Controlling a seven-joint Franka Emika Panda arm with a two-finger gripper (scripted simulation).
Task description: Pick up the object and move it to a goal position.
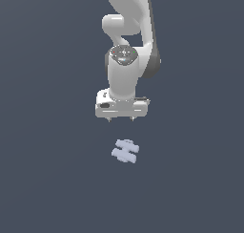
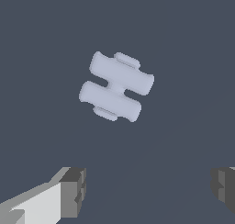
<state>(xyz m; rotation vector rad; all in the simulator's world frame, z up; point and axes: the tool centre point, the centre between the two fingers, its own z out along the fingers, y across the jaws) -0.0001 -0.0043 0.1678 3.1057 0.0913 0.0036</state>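
Showing two dark grey fingertips (image 2: 73, 191) set wide apart, the wrist view is presenting the gripper (image 2: 147, 191) with its jaws fully spread and nothing between them. One pad is sitting on a white finger body; the other fingertip is partly cut off at the picture's edge. No part of either finger is touching anything.

The object (image 2: 116, 86) is lying flat on the dark grey floor (image 2: 193, 58), well clear of both fingertips. It is a pale lavender-blue piece: two short rounded bars running side by side, joined by a narrow cross-piece, with a small stub projecting from the outer face of each bar. Its bars are lying at a slant to the line joining the two fingertips.

In the exterior view, the gripper (image 1: 120, 118) is hanging above the floor (image 1: 47, 179) with its fingers pointing downward; only the two small tips are showing below the white hand body. The object (image 1: 125, 151) is resting on the floor below the hand in this picture and slightly toward the exterior view's right, apart from the fingertips. The white arm (image 1: 126, 60) is rising above the hand toward the top of the picture.
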